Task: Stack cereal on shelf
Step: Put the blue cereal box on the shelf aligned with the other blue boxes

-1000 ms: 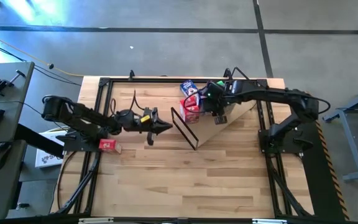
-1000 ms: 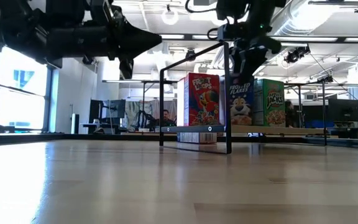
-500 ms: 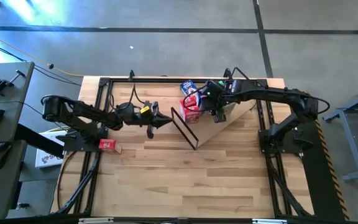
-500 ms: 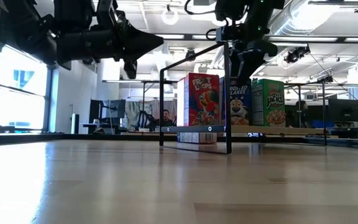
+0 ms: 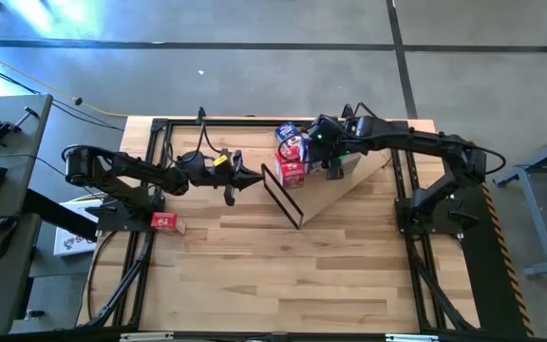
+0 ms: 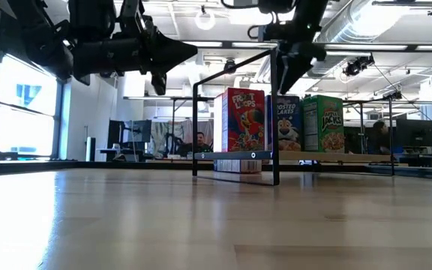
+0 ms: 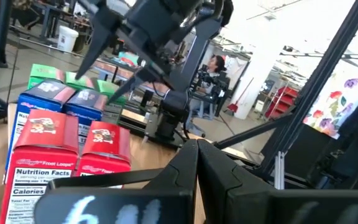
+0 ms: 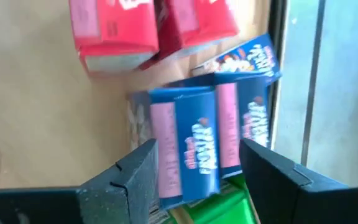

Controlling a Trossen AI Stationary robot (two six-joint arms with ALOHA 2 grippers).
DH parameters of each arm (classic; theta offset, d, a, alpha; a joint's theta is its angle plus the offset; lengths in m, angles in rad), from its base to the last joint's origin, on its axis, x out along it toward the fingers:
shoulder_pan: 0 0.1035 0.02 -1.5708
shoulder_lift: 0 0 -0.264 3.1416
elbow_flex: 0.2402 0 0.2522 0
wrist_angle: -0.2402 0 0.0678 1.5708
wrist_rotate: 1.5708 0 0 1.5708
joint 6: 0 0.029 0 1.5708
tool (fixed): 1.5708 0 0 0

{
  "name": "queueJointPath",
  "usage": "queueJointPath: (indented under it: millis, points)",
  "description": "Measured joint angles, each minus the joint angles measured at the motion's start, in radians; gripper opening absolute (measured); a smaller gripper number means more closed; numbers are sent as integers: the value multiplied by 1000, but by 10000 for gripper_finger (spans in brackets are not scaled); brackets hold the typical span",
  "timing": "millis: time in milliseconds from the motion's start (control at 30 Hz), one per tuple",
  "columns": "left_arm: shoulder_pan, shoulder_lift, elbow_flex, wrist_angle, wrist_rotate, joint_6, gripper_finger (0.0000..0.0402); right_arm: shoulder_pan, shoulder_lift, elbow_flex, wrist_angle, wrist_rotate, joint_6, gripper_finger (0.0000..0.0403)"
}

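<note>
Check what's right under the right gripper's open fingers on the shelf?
Right gripper is open above a blue cereal box on the shelf; a second blue box lies beside it, a green box partly under. Red boxes sit farther on. Anything beneath them is covered.

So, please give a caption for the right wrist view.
Open right gripper above blue cardboard cereal boxes, red boxes beyond, on the plywood shelf.
</note>
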Motion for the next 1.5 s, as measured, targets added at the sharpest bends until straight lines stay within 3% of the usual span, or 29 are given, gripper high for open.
queueJointPath:
  millis: [167, 333, 467, 600, 667, 900, 1200, 1500]
  points:
    - [9, 0, 0, 8, 0, 5, 0, 9, 0, 82, -70, -1, 2, 202]
    - [111, 0, 28, 1, 17, -34, 0, 27, -1, 161, -224, -53, 138, 176]
    - [227, 0, 95, -127, 97, -2, 0, 38, -9, 121, -235, -142, 218, 113]
    - [335, 5, 211, -381, 149, 146, 0, 71, -32, 11, -106, -185, 221, 30]
    - [389, 16, 269, -495, 180, 226, 0, 82, -50, -34, -45, -221, 246, 9]
    - [577, 155, 460, -742, 302, 451, 0, 151, -143, -96, 144, -180, 379, 20]
    - [620, 491, 733, -831, 509, 636, 0, 187, -227, -96, 219, -99, 386, 3]
    - [619, 669, 995, -1047, 493, 761, 0, 181, -242, -96, 222, -47, 347, 0]
